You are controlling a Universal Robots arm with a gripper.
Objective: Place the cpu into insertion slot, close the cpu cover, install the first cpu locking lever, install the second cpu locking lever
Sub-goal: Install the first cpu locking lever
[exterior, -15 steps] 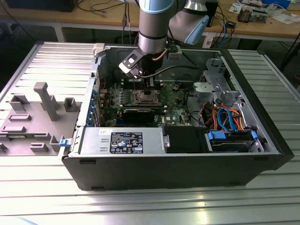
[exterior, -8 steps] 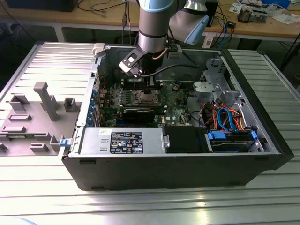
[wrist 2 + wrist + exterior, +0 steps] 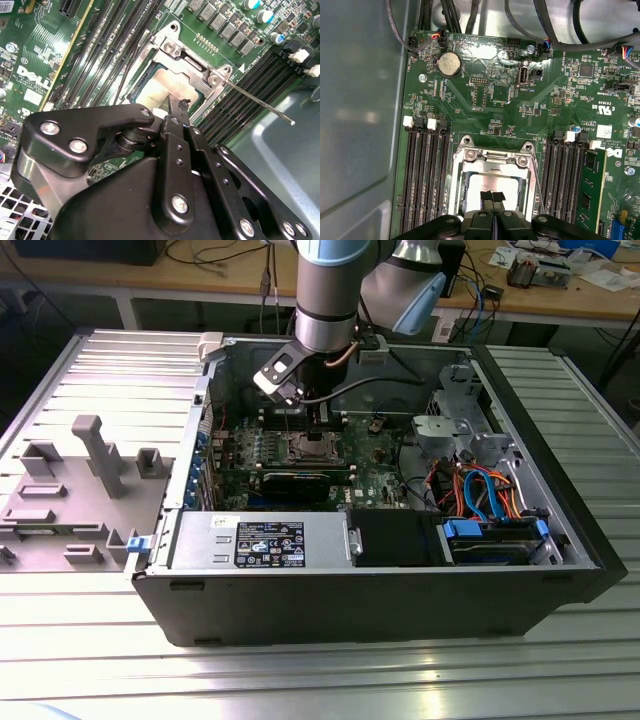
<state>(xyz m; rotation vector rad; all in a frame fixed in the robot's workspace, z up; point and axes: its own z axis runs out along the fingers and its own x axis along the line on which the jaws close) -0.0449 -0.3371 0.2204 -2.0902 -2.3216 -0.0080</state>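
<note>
Hanging over the green motherboard [image 3: 470,100], the gripper [image 3: 492,196] has its two fingers pressed together with nothing between them. Their tips sit at the cpu [image 3: 492,181] and hide part of its silver top in both wrist views (whether they actually touch the metal I cannot tell). The cpu lies in the insertion slot [image 3: 305,448], with the cpu cover [image 3: 492,159] framing it. One thin locking lever [image 3: 260,103] juts out past the socket's corner.
</note>
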